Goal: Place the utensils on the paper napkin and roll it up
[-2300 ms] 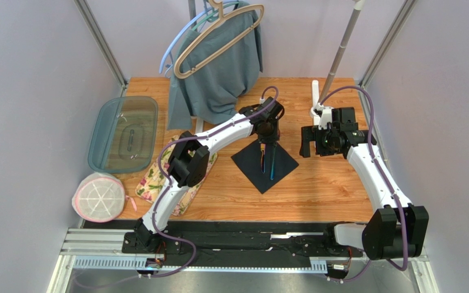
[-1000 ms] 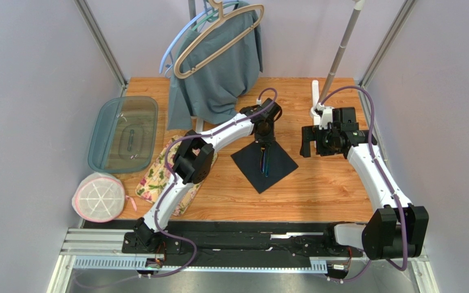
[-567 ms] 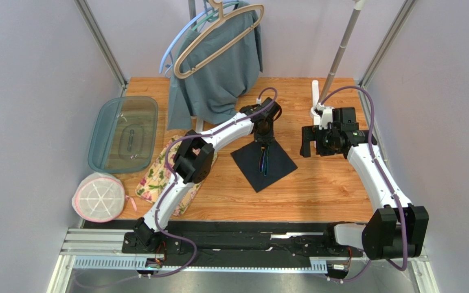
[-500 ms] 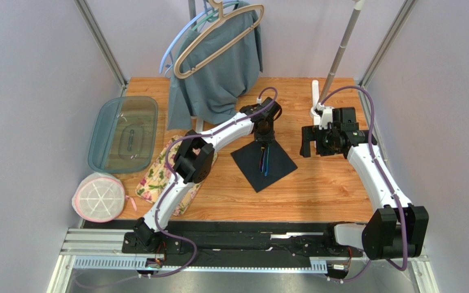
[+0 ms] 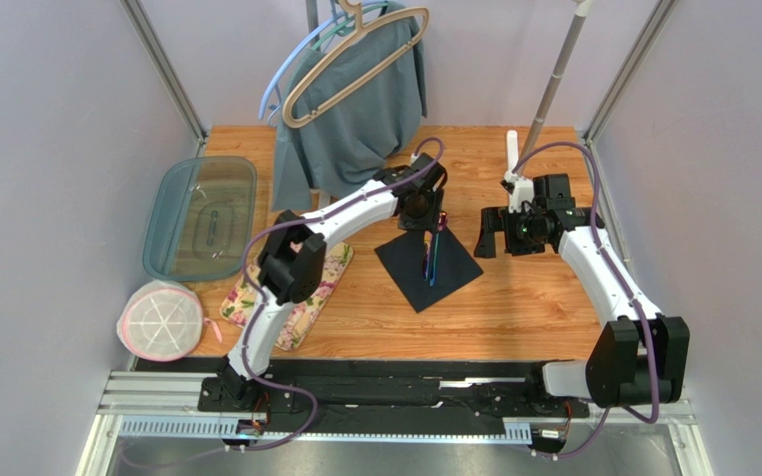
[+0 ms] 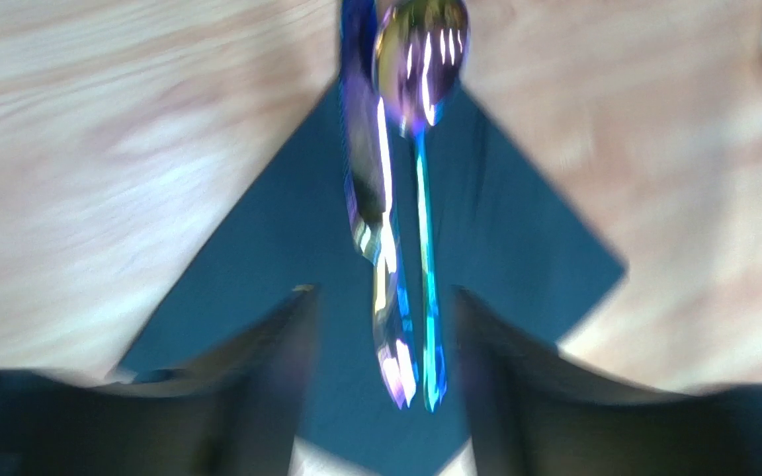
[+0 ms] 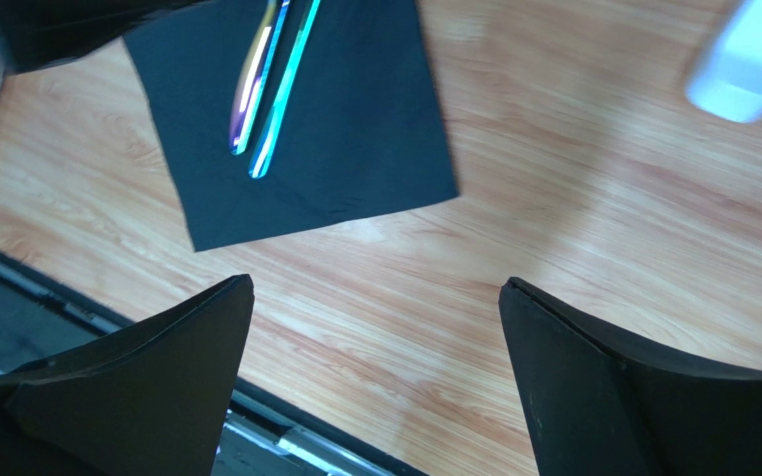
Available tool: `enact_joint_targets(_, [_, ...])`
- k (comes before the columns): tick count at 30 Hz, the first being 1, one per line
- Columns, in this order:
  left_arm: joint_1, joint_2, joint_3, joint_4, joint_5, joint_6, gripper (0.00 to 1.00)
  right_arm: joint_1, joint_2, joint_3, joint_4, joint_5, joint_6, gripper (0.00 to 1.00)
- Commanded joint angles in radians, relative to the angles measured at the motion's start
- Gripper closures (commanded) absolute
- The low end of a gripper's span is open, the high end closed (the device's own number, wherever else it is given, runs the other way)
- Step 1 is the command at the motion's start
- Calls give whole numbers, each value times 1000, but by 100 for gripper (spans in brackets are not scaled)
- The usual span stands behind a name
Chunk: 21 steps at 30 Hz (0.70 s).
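**Clerk:** What lies at the near edge of the wooden table point(image 5: 514, 317)?

**Inspector:** At the near left, a round white item with a pink rim point(image 5: 161, 319) sits just off the wood. Beside it lies a padded floral-print rectangular mat point(image 5: 301, 307), partly under the left arm's elbow.

**Clerk:** Where are the task items?

**Inspector:** The thin black square paper napkin point(image 5: 455, 273) lies flat at mid-table, with one corner towards the near edge. The slim metal utensils with an iridescent purple-green sheen point(image 5: 431, 260) lie on it side by side, handle ends nearest. The spoon point(image 6: 423, 59) has its bowl past the napkin's far corner, over bare wood. Two pieces are seen.

**Clerk:** And the left gripper?

**Inspector:** The left gripper point(image 6: 383, 293) hangs over the far part of the napkin. Its jaws are parted and nothing is held. In the blurred wrist view the handle ends show between its fingers point(image 6: 266, 367), with a gap on each side.

**Clerk:** The right gripper?

**Inspector:** The right gripper point(image 7: 375, 286) is over bare wood to the right of the napkin. Its jaws are spread wide and it carries nothing.

**Clerk:** What is farther back?

**Inspector:** A clear teal-tinted rectangular container point(image 5: 201, 218) sits at the left. At the back edge, a grey-teal garment point(image 5: 355, 109) hangs on hangers point(image 5: 355, 55). A white post point(image 5: 514, 159) stands behind the right gripper.
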Motion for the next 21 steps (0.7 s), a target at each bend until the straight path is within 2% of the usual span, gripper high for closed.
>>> enact_joint_targets(1, [3,-359,-194,77,-23,175,29,64,43,6,6,-108,10,0])
enact_joint_targets(5, [5,-557,-369,80,-2,294,16,139,66,41,25,-129,22,0])
enact_joint_targets(10, [32,-824,-555,49,126,447,9,248,135,90,26,-123,27,0])
enact_joint_targets(14, [130,-999,-678,9,287,585,8,302,193,104,42,-133,27,0])
enact_joint_targets(15, [153,-1062,-701,-1,364,599,8,320,204,106,46,-140,27,0])
enact_joint_targets(18, [222,-1172,-790,-32,446,652,7,360,246,101,71,-154,22,0])
enact_joint_targets(21, [272,-1262,-869,-34,471,679,7,403,272,95,95,-162,16,2])
